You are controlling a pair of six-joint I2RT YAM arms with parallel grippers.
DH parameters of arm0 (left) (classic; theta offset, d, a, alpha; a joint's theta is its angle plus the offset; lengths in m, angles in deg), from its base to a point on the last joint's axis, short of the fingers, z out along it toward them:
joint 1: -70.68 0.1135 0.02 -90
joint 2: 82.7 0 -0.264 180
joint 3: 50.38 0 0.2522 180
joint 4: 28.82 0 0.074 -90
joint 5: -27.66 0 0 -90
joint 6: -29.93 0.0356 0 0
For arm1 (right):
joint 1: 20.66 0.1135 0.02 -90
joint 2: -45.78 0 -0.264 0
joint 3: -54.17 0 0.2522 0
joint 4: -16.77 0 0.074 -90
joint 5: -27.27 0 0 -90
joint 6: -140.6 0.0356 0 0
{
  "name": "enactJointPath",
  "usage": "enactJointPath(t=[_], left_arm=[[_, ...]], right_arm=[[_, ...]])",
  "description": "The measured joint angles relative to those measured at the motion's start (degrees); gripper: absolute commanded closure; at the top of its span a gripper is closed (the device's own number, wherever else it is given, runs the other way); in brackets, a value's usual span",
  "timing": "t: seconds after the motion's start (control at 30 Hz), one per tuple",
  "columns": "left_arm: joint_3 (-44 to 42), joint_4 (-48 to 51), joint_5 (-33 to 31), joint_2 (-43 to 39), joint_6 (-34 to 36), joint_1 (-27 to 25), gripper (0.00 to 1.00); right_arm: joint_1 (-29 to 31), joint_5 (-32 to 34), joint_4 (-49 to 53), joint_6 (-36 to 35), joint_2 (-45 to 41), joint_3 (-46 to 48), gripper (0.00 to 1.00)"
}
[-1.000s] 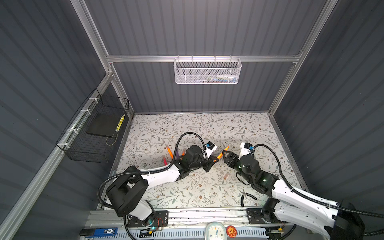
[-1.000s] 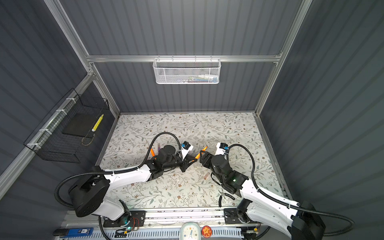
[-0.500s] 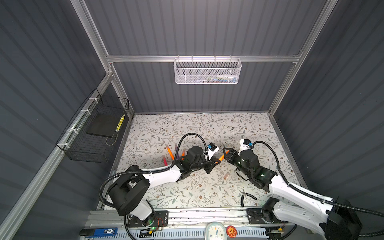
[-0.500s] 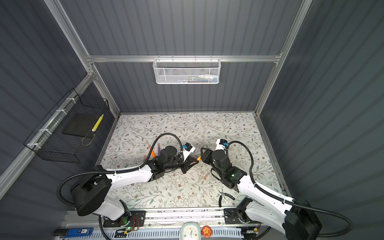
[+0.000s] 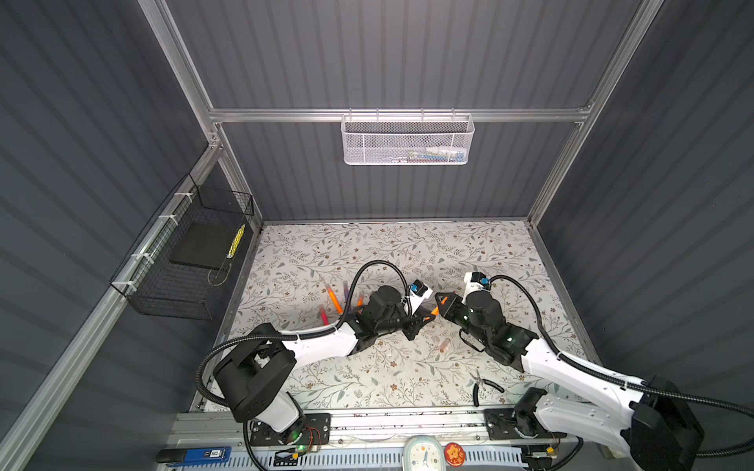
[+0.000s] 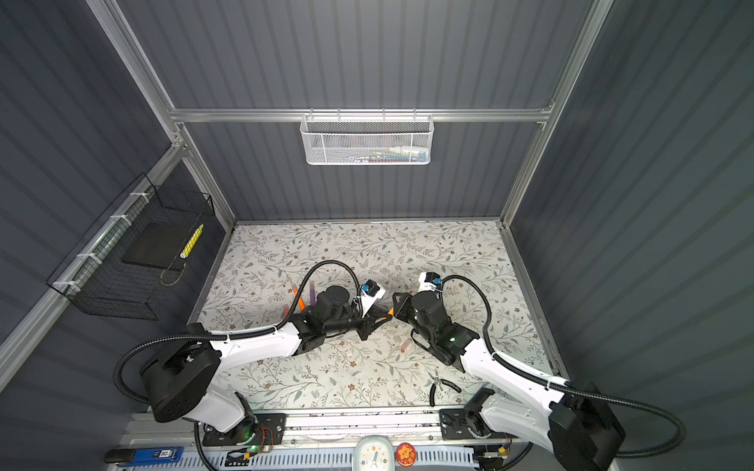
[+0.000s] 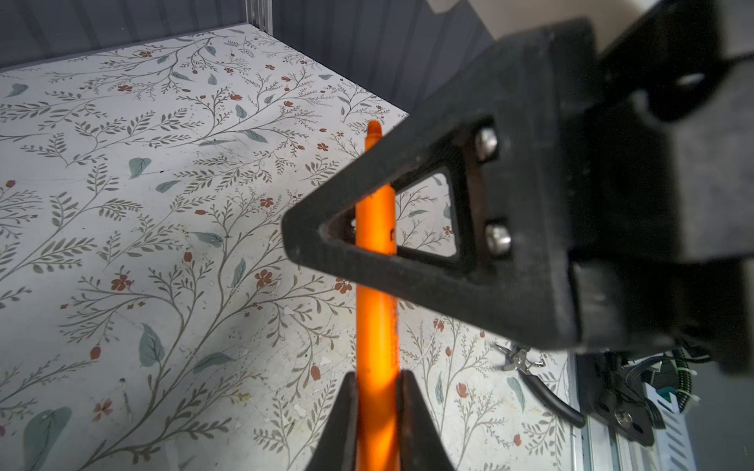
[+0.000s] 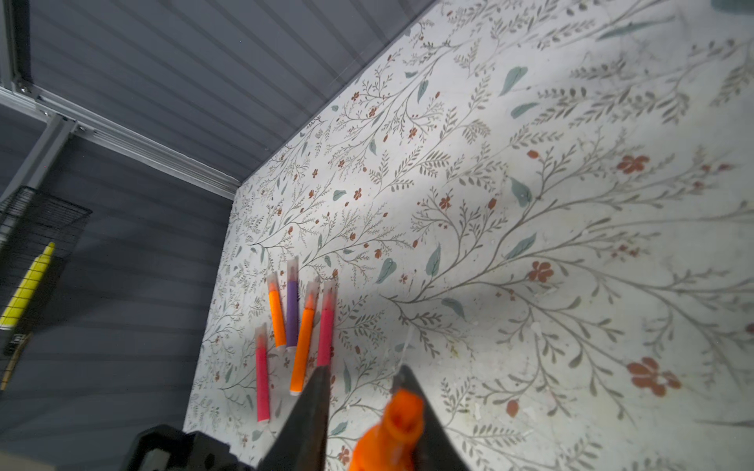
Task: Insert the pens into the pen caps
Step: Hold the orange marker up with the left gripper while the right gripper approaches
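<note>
Orange slim plastic pen [image 7: 375, 326] is squeezed mid-frame by left gripper [image 7: 377, 375], held out for right gripper [image 8: 363, 369]; can't tell if that one grips.

Orange pen [image 6: 390, 312] in left end effector [image 6: 378, 321]

White shells and black joints are seen on the left arm [image 5: 322, 346] and right arm [image 5: 571, 369]; black corrugated cables [image 5: 377, 264] are looped above each. A triangular black finger [image 7: 449, 289] is fastened by two silver screws [image 7: 486, 143]. A green light [image 5: 508, 339] is lit on the right arm.
</note>
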Motion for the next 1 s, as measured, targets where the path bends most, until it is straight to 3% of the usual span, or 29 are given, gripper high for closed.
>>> enactJointPath(t=[0.13, 0.3, 0.43, 1.0], left_arm=[[0.15, 0.11, 0.02, 0.17, 0.02, -0.07, 1.0], [0.39, 0.09, 0.07, 0.33, 0.02, -0.11, 0.69], [0.46, 0.11, -0.02, 0.61, 0.44, -0.11, 0.61], [0.81, 0.13, 0.0, 1.38, 0.57, -0.11, 0.62]], right_arm=[[0.07, -0.26, 0.28, -0.17, -0.11, -0.48, 0.93], [0.07, -0.26, 1.03, -0.63, -0.79, -0.48, 0.97], [0.28, -0.68, 1.49, -0.98, -1.62, -0.48, 0.98], [3.5, -2.47, 0.07, -1.14, 2.16, -0.48, 1.0]])
